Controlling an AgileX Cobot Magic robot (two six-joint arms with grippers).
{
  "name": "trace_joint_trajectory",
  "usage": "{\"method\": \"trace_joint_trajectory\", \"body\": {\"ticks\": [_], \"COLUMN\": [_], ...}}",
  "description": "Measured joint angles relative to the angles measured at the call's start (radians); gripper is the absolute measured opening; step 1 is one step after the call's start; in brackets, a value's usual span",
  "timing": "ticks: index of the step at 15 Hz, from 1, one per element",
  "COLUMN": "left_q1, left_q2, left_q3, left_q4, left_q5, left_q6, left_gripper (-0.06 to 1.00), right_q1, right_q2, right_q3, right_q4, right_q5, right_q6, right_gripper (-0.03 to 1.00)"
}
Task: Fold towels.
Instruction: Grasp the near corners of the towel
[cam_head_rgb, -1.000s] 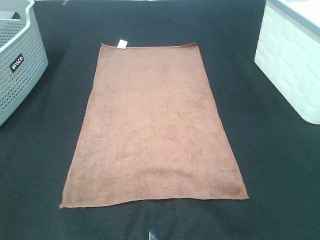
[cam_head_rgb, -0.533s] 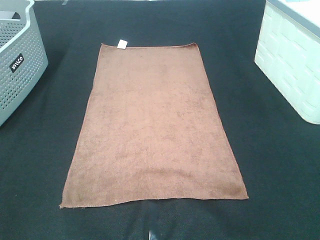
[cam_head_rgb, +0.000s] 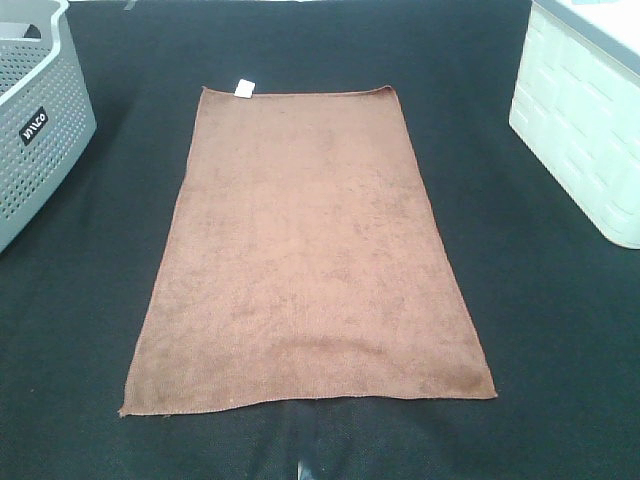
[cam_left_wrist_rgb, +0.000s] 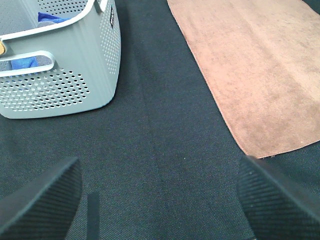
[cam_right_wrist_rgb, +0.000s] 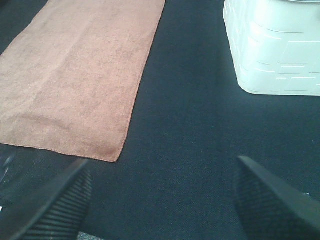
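Only the fingertips of each arm show in the wrist views. The left pincer (cam_left_wrist_rgb: 159, 167) ends in two broad, wedge-shaped fingers (cam_left_wrist_rgb: 42, 200) of matte black. Their faces are covered in fine, close diagonal ribbing, like moulded rubber. The right pincer (cam_right_wrist_rgb: 162, 165) looks the same, with black pads (cam_right_wrist_rgb: 277, 200) carrying identical parallel ridges. Their upper edges are slightly rounded and catch a faint grey sheen.

- We see the towel (cam_head_rgb: 305, 250) as matt, fuzzy terry cloth.
- The worktop (cam_head_rgb: 560, 330) shows us a dark, matt, fine weave.
- Our grey basket (cam_head_rgb: 40, 130): smooth, perforated plastic.
- White bin (cam_head_rgb: 580, 130): moulded plastic, faint sheen.
- Fingers (cam_left_wrist_rgb: 40, 200): black, matt, finely ribbed.
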Motion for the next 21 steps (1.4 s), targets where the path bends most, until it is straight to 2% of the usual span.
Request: {"method": "trace_joint_trajectory", "body": {"ticks": [6,10,13,14,15,17,20,21], "left_q1": [0.000,0.000,0.000,0.000,0.000,0.000,0.000,0.000], "left_q2": [0.001,0.074,0.205,0.267,0.370,0.531,0.793,0.918], "left_q3": [0.000,-0.012,-0.018,-0.018,-0.018,-0.018,-0.018,-0.018], "left_q4": [0.000,0.000,-0.017,-0.046,-0.119,-0.249,-0.440,-0.537], "left_q5": [-0.001,-0.041,-0.197,-0.243,-0.297,-0.325,-0.337,-0.360], "left_q6": [-0.012,-0.057,-0.113,-0.121,-0.125,-0.115,0.014,0.105], "left_gripper": [0.80,0.80,0.80,0.80,0.80,0.80,0.80,0.80], "right_q1": [0.000,0.000,0.000,0.000,0.000,0.000,0.000,0.000], "right_q2": [0.009,0.124,0.309,0.370,0.465,0.602,0.809,0.883], "right_q3": [0.000,-0.019,-0.037,-0.040,-0.040,-0.040,-0.040,-0.041], "right_q4": [-0.001,-0.002,-0.002,-0.002,0.001,0.023,0.060,0.081], "right_q5": [-0.001,-0.051,-0.113,-0.133,-0.168,-0.195,-0.229,-0.242], "right_q6": [0.000,0.029,0.057,0.057,0.058,0.061,0.069,0.069], "right_gripper": [0.73,0.73,0.73,0.73,0.73,0.73,0.73,0.73]}}
